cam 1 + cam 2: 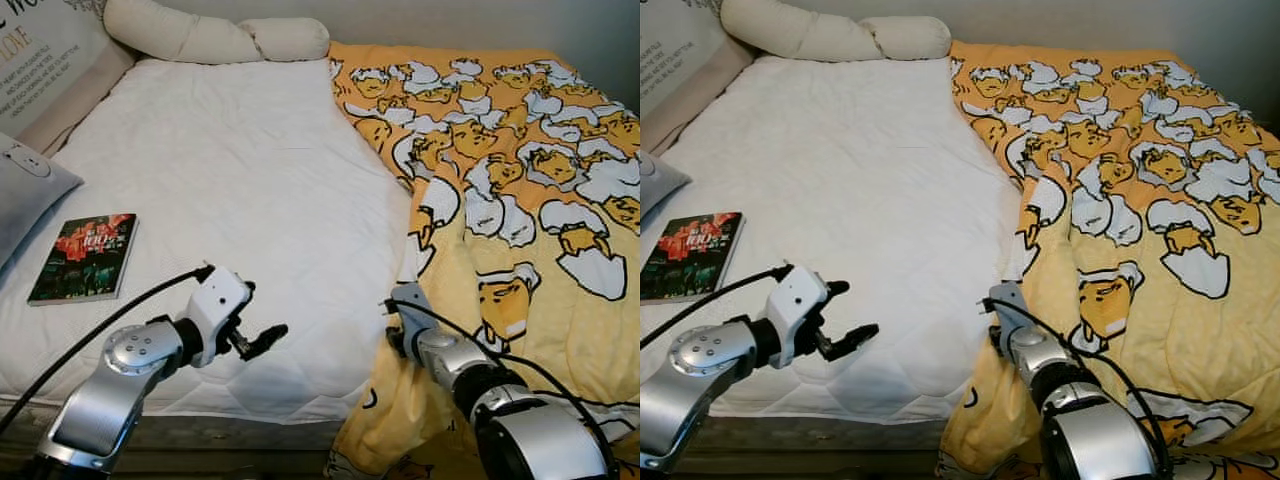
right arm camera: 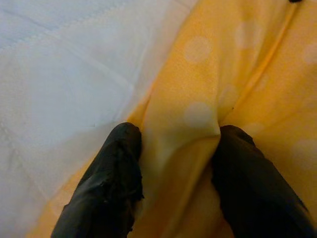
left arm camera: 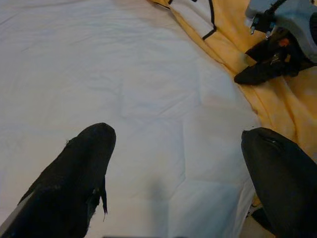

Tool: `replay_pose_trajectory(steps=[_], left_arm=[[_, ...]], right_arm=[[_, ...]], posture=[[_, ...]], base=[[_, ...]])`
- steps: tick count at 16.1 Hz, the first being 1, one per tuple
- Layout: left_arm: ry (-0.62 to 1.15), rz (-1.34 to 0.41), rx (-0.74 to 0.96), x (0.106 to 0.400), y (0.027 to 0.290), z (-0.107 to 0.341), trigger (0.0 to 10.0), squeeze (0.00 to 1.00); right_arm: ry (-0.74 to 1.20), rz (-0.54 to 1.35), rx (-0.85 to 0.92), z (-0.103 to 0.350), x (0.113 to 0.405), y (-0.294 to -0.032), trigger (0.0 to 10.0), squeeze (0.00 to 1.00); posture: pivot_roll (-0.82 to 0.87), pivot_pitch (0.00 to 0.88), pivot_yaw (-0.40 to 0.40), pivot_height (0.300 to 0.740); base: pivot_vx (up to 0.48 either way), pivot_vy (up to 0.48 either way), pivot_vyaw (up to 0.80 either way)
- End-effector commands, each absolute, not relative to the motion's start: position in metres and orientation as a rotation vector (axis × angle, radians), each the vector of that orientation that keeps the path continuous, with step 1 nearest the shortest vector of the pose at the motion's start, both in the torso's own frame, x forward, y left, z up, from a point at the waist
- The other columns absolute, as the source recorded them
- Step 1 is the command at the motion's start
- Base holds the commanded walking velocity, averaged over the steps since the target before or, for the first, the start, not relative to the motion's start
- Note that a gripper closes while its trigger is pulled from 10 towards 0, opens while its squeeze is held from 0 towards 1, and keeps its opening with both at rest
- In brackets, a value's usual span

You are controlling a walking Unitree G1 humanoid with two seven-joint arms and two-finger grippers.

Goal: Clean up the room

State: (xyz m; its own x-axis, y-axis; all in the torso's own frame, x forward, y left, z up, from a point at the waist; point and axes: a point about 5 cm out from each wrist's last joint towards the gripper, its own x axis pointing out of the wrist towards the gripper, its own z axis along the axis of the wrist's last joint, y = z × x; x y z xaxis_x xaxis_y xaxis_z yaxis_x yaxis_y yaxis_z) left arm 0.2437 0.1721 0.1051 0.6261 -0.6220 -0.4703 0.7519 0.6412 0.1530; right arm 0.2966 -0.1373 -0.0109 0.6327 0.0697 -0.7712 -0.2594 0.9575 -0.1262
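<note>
Yellow quilt: cartoon-print blanket [image 1: 520, 190] covers the right half of the bed, spills over the near edge twd the floor; its left border runs down the middle of the mattress.
White sheet: quilted mattress cover [image 1: 240, 180] bare on the left half, some soft creases.
R pincer: right pincer [image 2: 173, 168] at the blanket's left border, near edge of bed; wrist view shows both black fingers [image 2: 106, 183] pinched on a raised fold of yellow cloth, fabric bunched between them, gap narrow.
R arm: silver forearm comes up from near right, cable looped over it, wrist sunk against the blanket.
L pincer: left pincer [image 3: 178, 178] over the white sheet nr the near edge, left of the blanket border; fingers spread wide, nothing between them, sheet visible in the gap.
L vs R: apart, w/ a strip of sheet between; left wrist view catches the right pincer on the yellow cloth beyond.
Book: dark-cover book [image 1: 84, 257] w/ red artwork flat on the sheet, far left, well clear of both pincers.
Pillows: grey cushion [image 1: 25, 190] at the left edge just beyond the book; cream bolster pillows [image 1: 215, 35] along the far end; printed cushion [image 1: 45, 60] far left corner, text too small to read.
</note>
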Motion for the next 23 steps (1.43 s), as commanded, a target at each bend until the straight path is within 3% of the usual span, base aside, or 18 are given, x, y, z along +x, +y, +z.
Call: replay_pose_trajectory(steps=[1,15,17,19,20,23], left_arm=[[0.425,-0.835,0.368,0.243,0.173,0.104,10.0,0.11],[0.437,-0.915,0.385,0.247,0.171,0.100,10.0,0.11],[0.437,-0.909,0.386,0.248,0.172,0.099,10.0,0.11],[0.433,-0.906,0.387,0.250,0.172,0.099,10.0,0.11],[0.433,-0.906,0.388,0.251,0.172,0.099,10.0,0.11],[0.426,-0.906,0.381,0.250,0.170,0.099,10.0,0.11]], right_arm=[[0.893,0.188,-0.209,-0.014,0.293,-0.143,0.0,0.00],[0.854,0.324,-0.122,-0.004,0.299,-0.162,0.0,0.00],[0.829,0.438,-0.088,0.004,0.304,-0.159,0.0,0.00],[0.764,0.731,-0.083,0.015,0.303,-0.144,0.0,0.00],[0.754,0.782,-0.093,0.017,0.301,-0.141,0.0,0.00],[0.683,1.118,-0.069,0.034,0.280,-0.121,0.0,0.00]], posture=[[0.02,0.000,0.018,0.740],[-0.04,0.000,0.041,0.740],[-0.05,0.000,0.046,0.740],[-0.06,0.000,0.046,0.740],[-0.06,0.000,0.045,0.740],[-0.06,0.000,0.031,0.740]], base=[[0.000,0.000,0.00],[0.000,0.000,0.00],[0.000,0.000,0.00],[0.000,0.000,0.00],[0.000,0.000,0.00],[0.000,0.000,0.00]])
